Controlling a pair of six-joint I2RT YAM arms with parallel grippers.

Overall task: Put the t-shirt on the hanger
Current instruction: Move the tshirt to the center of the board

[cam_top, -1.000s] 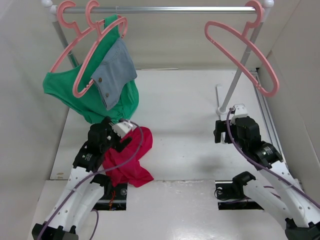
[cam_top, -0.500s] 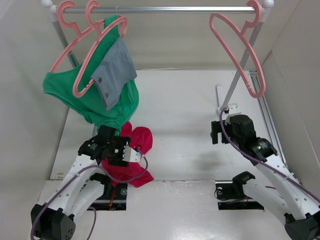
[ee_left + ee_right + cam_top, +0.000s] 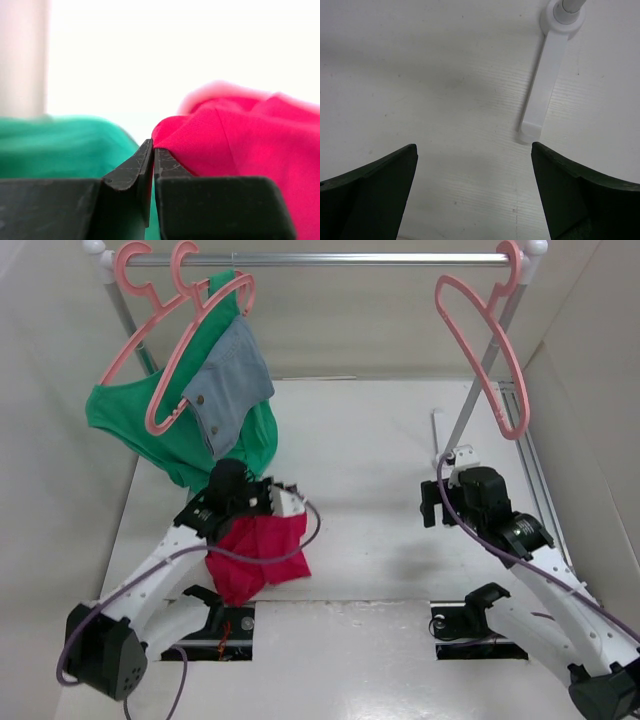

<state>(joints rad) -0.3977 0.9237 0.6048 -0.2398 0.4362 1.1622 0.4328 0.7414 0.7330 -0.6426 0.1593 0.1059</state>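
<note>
The crimson t-shirt [image 3: 258, 550] lies bunched on the table at near left, its upper edge drawn up to my left gripper [image 3: 268, 512]. In the left wrist view that gripper [image 3: 153, 145] is shut, with a fold of the t-shirt [image 3: 240, 135] meeting the jaw tips. The bare pink hanger [image 3: 461, 340] hangs by its hook from the right end of the rail, turned nearly edge-on. Below it, low over the table, my right gripper [image 3: 432, 504] stands wide open with nothing between its fingers, as the right wrist view [image 3: 474, 150] shows.
The rail [image 3: 330, 258] spans the back. At its left end, pink hangers carry a green garment [image 3: 130, 425] and a denim piece [image 3: 230, 385]; the green cloth [image 3: 65, 145] hangs just beside my left gripper. The rack's white foot [image 3: 547, 85] lies ahead of my right gripper.
My left gripper went from open to shut and swung right and farther back over the t-shirt, whose top edge rose with it. The bare hanger swung on the rail. The right arm barely shifted.
</note>
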